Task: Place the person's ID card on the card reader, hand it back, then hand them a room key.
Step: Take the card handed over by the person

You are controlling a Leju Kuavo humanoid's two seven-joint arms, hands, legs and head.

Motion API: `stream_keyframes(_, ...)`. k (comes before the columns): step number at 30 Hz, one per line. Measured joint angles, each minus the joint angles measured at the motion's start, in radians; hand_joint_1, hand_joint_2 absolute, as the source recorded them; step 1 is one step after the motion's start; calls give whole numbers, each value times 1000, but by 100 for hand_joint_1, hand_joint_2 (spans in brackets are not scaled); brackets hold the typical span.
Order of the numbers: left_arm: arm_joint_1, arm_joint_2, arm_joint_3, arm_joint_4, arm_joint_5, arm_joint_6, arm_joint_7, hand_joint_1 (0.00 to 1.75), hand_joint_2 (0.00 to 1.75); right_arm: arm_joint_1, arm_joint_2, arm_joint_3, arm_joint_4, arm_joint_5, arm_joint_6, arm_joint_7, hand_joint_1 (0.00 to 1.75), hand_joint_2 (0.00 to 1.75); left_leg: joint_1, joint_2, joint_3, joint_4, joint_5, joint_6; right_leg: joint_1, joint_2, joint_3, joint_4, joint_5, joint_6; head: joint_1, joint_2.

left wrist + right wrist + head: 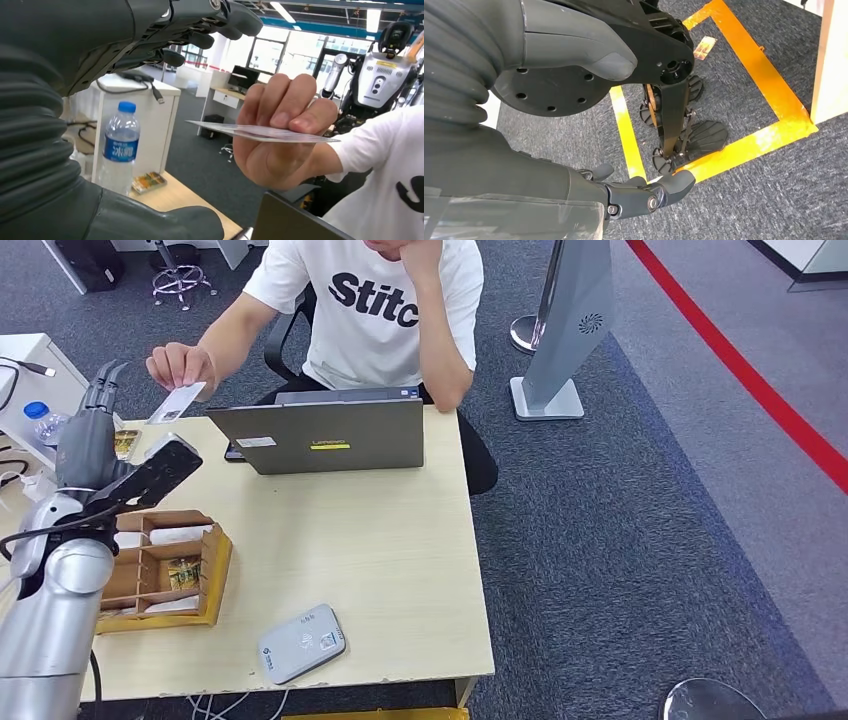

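A person seated behind the table holds a white ID card (177,402) out in their hand (182,364). My left hand (92,445) is raised beside it, fingers spread upward and thumb apart, holding nothing. In the left wrist view the ID card (260,132) lies flat, pinched in the person's fingers (285,107), between my fingers (200,30) and my thumb (165,220) without touching either. The grey card reader (301,643) lies near the table's front edge. A wooden box (215,570) with key cards stands at the left. My right hand (549,175) hangs over the floor, holding nothing.
An open grey laptop (330,435) stands at the table's (390,540) far edge in front of the person. A water bottle (45,425) sits on the table at the far left. A grey stand (560,340) and a red floor line (760,390) are at the right.
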Motion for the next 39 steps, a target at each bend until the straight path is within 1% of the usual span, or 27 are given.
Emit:
stream_keyframes(4,-59,32,-46,45,-106,-24,26,1,175,0,0,0,0,6,6,5,0,175,0,0,0,0,0,0,0,0,0,0,0,0,0,0)
stream_keyframes(8,-112,64,-88,86,-213,-48,49,175,175,0,0,0,2,19,15,9,0,175,0,0,0,0,0,0,0,0,0,0,0,0,0,0)
stream_keyframes(13,-176,105,-136,128,-354,-100,78,175,175,0,0,0,3,35,26,12,0,175,0,0,0,0,0,0,0,1,0,1,0,0,0,0)
stream_keyframes(16,-195,120,-152,143,-393,-119,86,175,175,1,0,0,3,37,29,12,0,175,0,0,0,0,0,0,0,1,0,1,0,0,0,0)
stream_keyframes(22,-216,132,-166,162,-400,-123,89,175,175,1,0,0,4,37,32,12,0,175,0,0,0,0,0,0,0,1,0,1,0,0,0,0)
stream_keyframes(29,-218,137,-169,174,-400,-123,90,175,175,1,0,0,4,37,32,12,0,175,0,0,0,0,0,0,0,1,0,1,0,0,0,0)
stream_keyframes(36,-213,139,-170,177,-385,-117,87,175,175,1,0,0,4,38,31,12,0,175,0,0,0,0,0,0,0,1,0,1,0,0,0,0)
stream_keyframes(39,-194,138,-170,163,-372,-97,80,175,175,1,0,0,4,41,29,12,0,175,0,0,0,0,0,0,0,1,0,1,0,0,0,0)
